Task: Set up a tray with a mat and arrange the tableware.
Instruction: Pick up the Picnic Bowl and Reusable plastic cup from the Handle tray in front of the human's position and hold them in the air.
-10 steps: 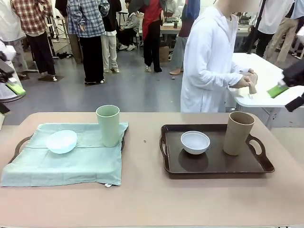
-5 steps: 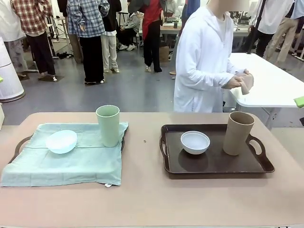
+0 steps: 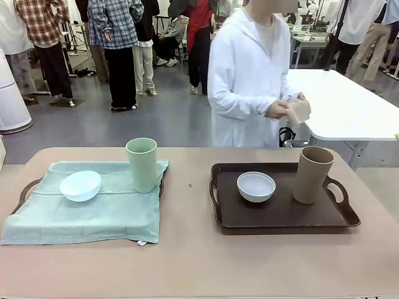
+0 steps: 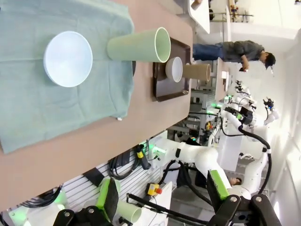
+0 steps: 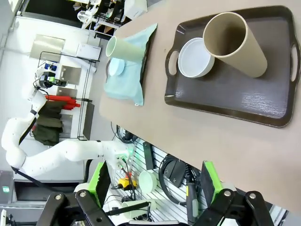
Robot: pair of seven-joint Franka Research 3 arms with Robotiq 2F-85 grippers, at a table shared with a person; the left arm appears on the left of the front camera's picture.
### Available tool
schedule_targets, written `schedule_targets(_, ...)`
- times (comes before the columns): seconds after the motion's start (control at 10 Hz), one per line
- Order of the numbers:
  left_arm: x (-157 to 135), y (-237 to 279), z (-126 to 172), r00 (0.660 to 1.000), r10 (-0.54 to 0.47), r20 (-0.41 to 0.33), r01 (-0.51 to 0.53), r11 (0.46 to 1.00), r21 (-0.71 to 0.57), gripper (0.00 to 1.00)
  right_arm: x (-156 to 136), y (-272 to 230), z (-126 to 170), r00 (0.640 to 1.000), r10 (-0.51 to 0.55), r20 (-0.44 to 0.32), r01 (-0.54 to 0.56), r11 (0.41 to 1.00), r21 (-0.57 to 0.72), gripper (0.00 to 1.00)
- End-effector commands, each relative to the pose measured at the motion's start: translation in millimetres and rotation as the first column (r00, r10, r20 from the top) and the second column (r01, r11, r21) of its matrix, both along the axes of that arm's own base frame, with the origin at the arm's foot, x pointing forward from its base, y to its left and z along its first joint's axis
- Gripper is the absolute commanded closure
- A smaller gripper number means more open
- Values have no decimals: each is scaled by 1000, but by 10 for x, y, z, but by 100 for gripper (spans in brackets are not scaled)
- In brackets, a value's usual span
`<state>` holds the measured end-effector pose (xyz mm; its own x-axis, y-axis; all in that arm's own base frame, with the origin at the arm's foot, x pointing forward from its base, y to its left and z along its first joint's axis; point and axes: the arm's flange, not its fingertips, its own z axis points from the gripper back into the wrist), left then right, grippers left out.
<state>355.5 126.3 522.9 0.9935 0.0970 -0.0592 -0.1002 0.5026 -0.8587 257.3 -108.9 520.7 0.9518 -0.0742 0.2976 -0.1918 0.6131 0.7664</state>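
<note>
A light green mat [image 3: 93, 212] covers the left tray [image 3: 28, 190]. On it stand a pale blue bowl [image 3: 80, 185] and a green tumbler [image 3: 142, 164]. The bare dark brown tray [image 3: 280, 215] on the right carries a white bowl [image 3: 256, 186] and a tan tumbler [image 3: 313, 174]. My left gripper [image 4: 162, 195] hangs open, high and off to the side of the mat [image 4: 28, 94]. My right gripper [image 5: 155, 183] is open too, well clear of the brown tray [image 5: 244, 103] and its tan tumbler [image 5: 235, 40].
A person in a white coat [image 3: 246, 81] stands at the table's far side, holding a folded tan cloth [image 3: 298, 112] in both hands. A white table [image 3: 349, 112] stands behind on the right. Other people stand farther back.
Both arms have pulled back outward from the table's sides. The person has stepped left and turned toward the table with the folded cloth. The tableware has not moved.
</note>
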Motion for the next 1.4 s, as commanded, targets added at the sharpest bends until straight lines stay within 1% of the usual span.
schedule_targets(0.0, 52, -5, 35, 1000, -20, -1, 20, 1000, -7, 0, 40, 18, 0, 1000, 14, 17, -14, 1000, 16, 0)
schedule_targets(0.1, 0, 0, 0, 1000, 0, 0, 0, 1000, 0, 0, 40, 18, 0, 1000, 14, 17, -14, 1000, 16, 0)
schedule_targets(0.2, 52, 47, -15, 999, -32, -7, 32, 998, -56, 0, 7, 17, 3, 1000, 3, -1, -3, 1000, -5, 0)
schedule_targets(0.3, 89, 259, -77, 999, -32, -34, 27, 989, -144, 0, -34, -240, 4, 1000, -9, -23, 11, 997, 77, 0)
schedule_targets(0.4, 136, 494, -200, 996, -58, -74, 37, 966, -257, 0, -91, -504, -46, 998, -31, -48, 37, 989, 144, 0)
schedule_targets(0.5, 167, 655, -316, 990, -87, -110, 43, 937, -346, 0, -125, -679, -109, 997, -46, -70, 58, 982, 179, 0)
schedule_targets(0.6, 156, 764, -435, 988, -87, -125, 32, 922, -387, 0, -168, -842, -163, 994, -67, -85, 83, 976, 203, 0)
schedule_targets(0.7, 176, 869, -460, 987, -82, -138, 20, 916, -401, 0, -189, -943, -185, 992, -86, -87, 104, 968, 227, 0)
schedule_targets(0.9, 171, 962, -516, 983, -85, -160, 15, 920, -393, 0, -197, -1033, -250, 991, -86, -105, 109, 963, 247, 0)
schedule_targets(1.1, 190, 931, -482, 983, -76, -167, 9, 930, -369, 0, -155, -1001, -267, 991, -83, -109, 109, 960, 257, 0)
schedule_targets(1.2, 185, 913, -474, 984, -82, -158, 19, 932, -362, 0, -146, -996, -265, 988, -103, -117, 130, 959, 251, 0)
schedule_targets(1.3, 165, 954, -576, 982, -87, -166, 17, 925, -381, 0, -193, -1027, -293, 986, -101, -131, 131, 961, 243, 0)
